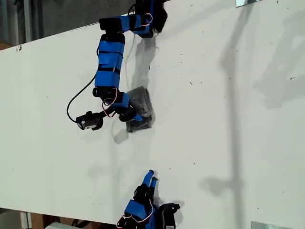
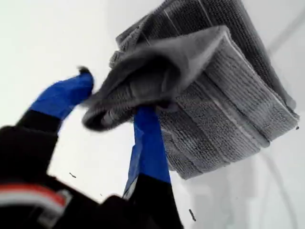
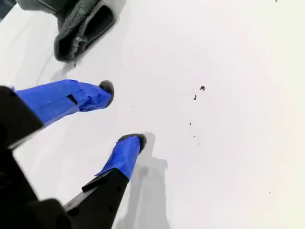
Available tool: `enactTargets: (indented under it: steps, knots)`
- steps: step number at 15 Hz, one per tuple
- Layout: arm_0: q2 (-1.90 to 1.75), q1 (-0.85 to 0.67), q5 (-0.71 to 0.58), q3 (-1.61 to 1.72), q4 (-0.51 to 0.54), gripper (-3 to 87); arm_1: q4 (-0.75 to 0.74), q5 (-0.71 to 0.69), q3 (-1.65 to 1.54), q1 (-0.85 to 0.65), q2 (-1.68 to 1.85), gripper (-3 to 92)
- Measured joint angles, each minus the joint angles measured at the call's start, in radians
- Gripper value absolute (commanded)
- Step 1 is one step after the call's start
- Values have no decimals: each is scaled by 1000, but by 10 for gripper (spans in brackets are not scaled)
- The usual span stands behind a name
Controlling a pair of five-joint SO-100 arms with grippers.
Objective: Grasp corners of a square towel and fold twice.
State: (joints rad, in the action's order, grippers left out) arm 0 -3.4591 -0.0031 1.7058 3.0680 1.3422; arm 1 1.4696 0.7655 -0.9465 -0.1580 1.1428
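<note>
The towel [image 1: 139, 109], already a small folded block, lies just left of centre on the white table [image 1: 228, 119] in the exterior view. My first gripper [image 2: 112, 102], reaching from 12 o'clock, has its jaws apart with a loose flap draped over one finger. My second gripper [image 3: 125, 114] waits open and empty at 6 o'clock. Best slide out low without dragging that layer; bare table surrounds the towel.
</note>
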Motion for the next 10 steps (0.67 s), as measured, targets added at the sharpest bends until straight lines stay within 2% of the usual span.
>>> enactTargets:
  steps: [3, 4, 6, 7, 9, 10]
  knots:
    - [0, -5, -6, 0, 0, 175, 37, 2, -89, -84, 376, 438]
    - [0, -14, -9, 0, 3, 175, 25, 28, -221, -120, 574, 435]
    - [0, -17, -15, 8, 11, 174, -91, 152, -629, -78, 992, 472]
    - [0, -20, -26, 14, 11, 174, -170, 253, -882, 5, 1172, 432]
    - [0, -29, -81, 20, 14, 173, -236, 479, -1379, 112, 1496, 238]
    - [0, -29, -143, 25, 12, 173, -225, 574, -1574, 186, 1674, 218]
